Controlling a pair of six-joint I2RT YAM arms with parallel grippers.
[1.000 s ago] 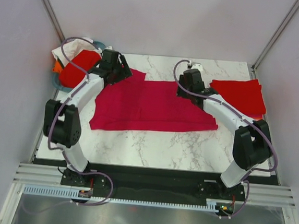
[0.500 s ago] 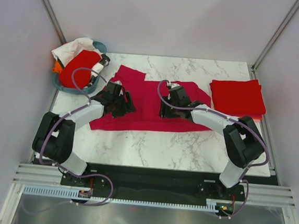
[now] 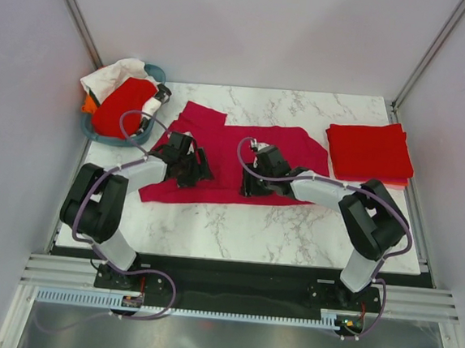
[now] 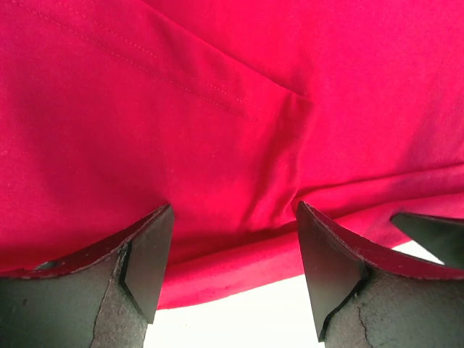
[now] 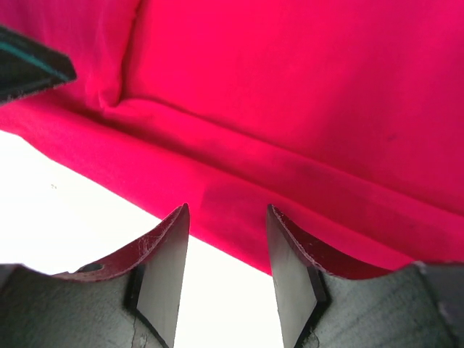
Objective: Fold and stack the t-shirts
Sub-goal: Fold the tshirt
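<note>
A crimson-pink t-shirt (image 3: 226,151) lies spread on the marble table, one sleeve pointing to the far left. Both arms reach low over its near hem. My left gripper (image 3: 202,174) (image 4: 234,217) is open, its fingertips straddling the rolled hem (image 4: 239,254) with white table showing below. My right gripper (image 3: 246,183) (image 5: 227,217) is also open, over the hem (image 5: 239,210) a little to the right. Neither has cloth pinched. A folded bright red t-shirt stack (image 3: 370,151) sits at the far right.
A teal basket (image 3: 124,138) at the far left corner holds a red shirt (image 3: 121,103) and white cloth. Grey walls and frame posts enclose the table. The two grippers are close together; each one's finger (image 4: 435,233) (image 5: 29,69) shows in the other's wrist view.
Both arms have swung from the shirt's far edge to its near hem and dropped low. The shirt's near right corner is now hidden by the right arm.
</note>
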